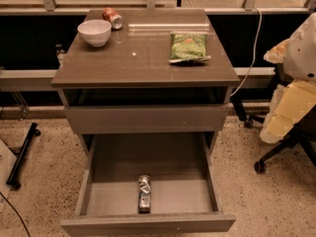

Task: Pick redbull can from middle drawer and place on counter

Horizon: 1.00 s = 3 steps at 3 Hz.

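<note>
Counter (143, 63) w/ bowl (94, 32), soda can (112, 18) (on side), green snack bag (188, 46).

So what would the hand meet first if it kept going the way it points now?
Cannot tell: the hand is only partly in view. The gripper shows at the right edge, beside the counter; its heading is unclear.

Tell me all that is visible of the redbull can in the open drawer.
The redbull can is slim, made of silvery metal with darker markings, and visibly dented. It lies on its side on the grey floor of the open middle drawer, close to the front wall and about midway between the sides, its long axis running front to back. It seems to rest on the floor alone. The gripper is at the right edge of the view.
</note>
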Available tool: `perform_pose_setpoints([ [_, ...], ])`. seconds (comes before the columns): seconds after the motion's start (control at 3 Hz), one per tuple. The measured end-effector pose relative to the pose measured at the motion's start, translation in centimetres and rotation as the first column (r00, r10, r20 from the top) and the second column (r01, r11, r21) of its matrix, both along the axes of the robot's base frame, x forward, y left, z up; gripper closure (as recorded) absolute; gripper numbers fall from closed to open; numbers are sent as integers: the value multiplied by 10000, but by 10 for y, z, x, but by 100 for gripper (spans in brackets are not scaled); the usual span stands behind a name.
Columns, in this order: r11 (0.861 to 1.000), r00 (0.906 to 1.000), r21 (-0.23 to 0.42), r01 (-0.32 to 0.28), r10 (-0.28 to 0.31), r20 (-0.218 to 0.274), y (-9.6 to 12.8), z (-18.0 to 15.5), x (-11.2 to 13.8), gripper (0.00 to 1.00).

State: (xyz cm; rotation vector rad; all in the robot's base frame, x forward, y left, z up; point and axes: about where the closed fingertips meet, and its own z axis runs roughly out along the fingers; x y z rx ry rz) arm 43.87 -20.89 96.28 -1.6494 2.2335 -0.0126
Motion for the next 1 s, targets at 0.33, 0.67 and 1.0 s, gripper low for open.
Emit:
perform_pose_setpoints([
  [0.33, 9902, 9963, 1157, 783, -738, -431, 21, -37, 0, 0],
  [0.67, 9735, 9864, 1721, 1508, -1367, -908, 35, -71, 3, 0],
  [1.0, 9720, 9854, 1742, 1578, -1438, -908, 35, -73, 3, 0],
])
